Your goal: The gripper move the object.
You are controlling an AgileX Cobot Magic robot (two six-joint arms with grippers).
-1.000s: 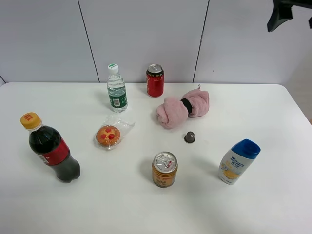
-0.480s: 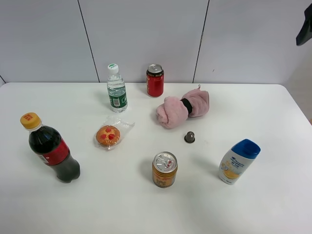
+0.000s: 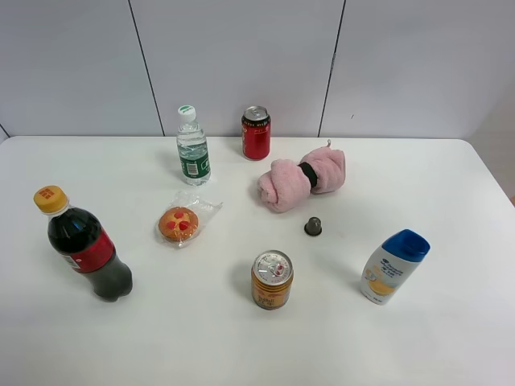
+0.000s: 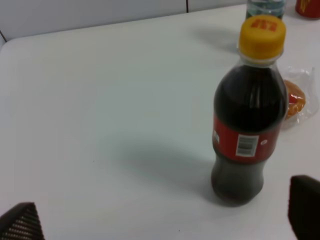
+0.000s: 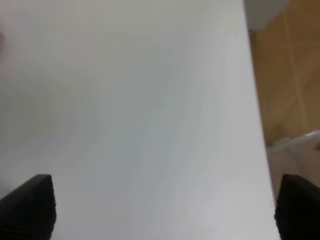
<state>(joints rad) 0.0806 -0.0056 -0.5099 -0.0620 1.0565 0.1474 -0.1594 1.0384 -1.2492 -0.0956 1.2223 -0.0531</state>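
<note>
My right end effector (image 5: pixel 162 205) hangs spread wide over the smooth white tabletop (image 5: pixel 130 110), holding nothing. The small clear ribbed plastic water bottle (image 3: pixel 193 147) with white cap stands upright. My left end effector (image 4: pixel 162 217) gapes beside the dark glossy cola bottle (image 4: pixel 247 115).

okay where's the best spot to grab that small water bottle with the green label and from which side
Probably grip the water bottle around its clear body just above the green label, coming in level from the front. It stands upright near the wall, with the red can to one side and the wrapped pastry in front, so approach above the pastry.
</note>
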